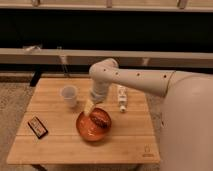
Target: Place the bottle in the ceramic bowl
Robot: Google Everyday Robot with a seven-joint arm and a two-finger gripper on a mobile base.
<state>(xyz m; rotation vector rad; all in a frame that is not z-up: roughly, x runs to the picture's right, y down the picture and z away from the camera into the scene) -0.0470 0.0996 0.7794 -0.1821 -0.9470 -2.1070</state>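
Note:
The bottle (121,98) is slim and pale with a white cap, and lies on the wooden table (130,137) to the right of the arm. The ceramic bowl (88,131) is a shallow orange-red dish at the table's middle front, with a brown lump (101,119) in it. My gripper (90,106) hangs from the white arm, just above the bowl's far rim. It is a hand's width left of the bottle and not touching it.
A white tapered cup (69,95) stands left of the gripper. A small dark flat object (37,126) lies near the table's front-left edge. A low ledge and dark wall run behind the table. My white body fills the right side.

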